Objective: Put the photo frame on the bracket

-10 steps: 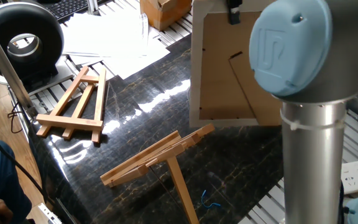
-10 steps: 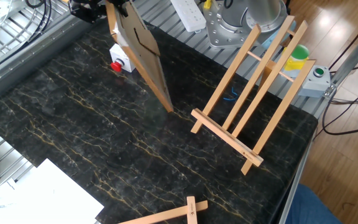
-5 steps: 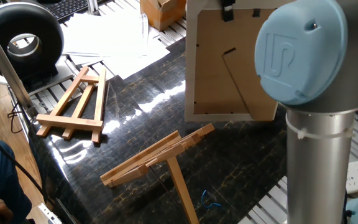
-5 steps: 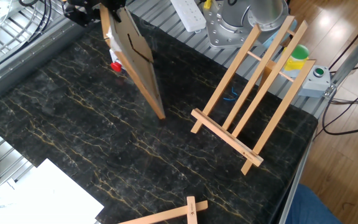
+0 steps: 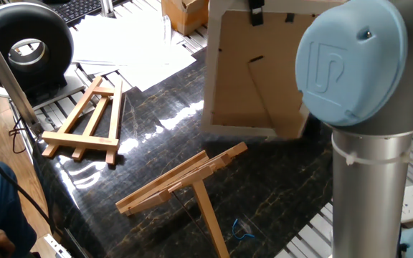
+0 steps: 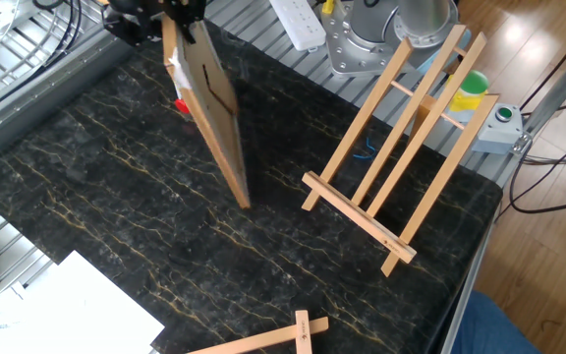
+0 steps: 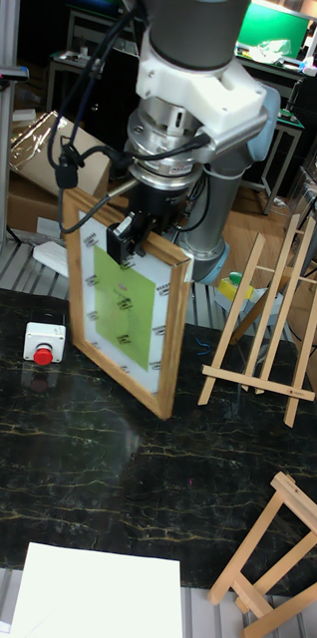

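Observation:
The photo frame hangs upright over the dark marble table, its brown back and stand flap showing in one fixed view. In the tall fixed view its front shows a green print, and in the other fixed view it is nearly edge-on. My gripper is shut on the frame's top edge, also seen at the picture tops. The bracket stands to the frame's side with a gap between them; its slats and long rear leg lie below the frame, and it appears at right.
A smaller A-shaped easel lies flat at the table's far side. A red-button box sits behind the frame. White paper sheets and a cardboard box lie beyond. The arm's blue-capped joint blocks the right.
The gripper has carried the photo frame slightly sideways, still shut on its top edge. The bracket and the small easel have not moved.

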### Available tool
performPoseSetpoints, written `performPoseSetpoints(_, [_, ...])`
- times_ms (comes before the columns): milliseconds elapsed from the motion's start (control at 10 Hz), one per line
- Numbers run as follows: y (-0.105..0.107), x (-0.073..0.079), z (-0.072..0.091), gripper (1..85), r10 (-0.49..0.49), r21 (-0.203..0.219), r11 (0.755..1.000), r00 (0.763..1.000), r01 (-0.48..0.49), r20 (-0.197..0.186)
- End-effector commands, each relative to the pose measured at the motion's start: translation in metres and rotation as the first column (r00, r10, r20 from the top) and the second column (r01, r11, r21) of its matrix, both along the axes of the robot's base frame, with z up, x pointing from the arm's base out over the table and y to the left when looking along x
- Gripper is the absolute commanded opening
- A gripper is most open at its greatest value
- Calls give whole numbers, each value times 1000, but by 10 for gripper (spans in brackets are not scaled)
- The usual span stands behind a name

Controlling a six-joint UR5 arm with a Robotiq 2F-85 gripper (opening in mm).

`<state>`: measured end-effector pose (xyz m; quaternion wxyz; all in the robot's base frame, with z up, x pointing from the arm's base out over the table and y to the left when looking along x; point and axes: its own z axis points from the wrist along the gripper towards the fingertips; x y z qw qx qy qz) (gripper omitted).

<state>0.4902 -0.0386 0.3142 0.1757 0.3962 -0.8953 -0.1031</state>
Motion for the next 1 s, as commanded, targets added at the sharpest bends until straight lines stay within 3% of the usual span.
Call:
performPoseSetpoints(0, [8, 5, -2, 17, -17, -16, 1000, 1000, 17, 14])
performPoseSetpoints(100, [9, 6, -3, 17, -15, -28, 999, 1000, 16, 19])
performPoseSetpoints(300, [-8, 16, -9, 17, 72, -97, 993, 996, -67, 46])
performPoseSetpoints(900, [-10, 25, -14, 17, 95, -138, 987, 992, -83, 86])
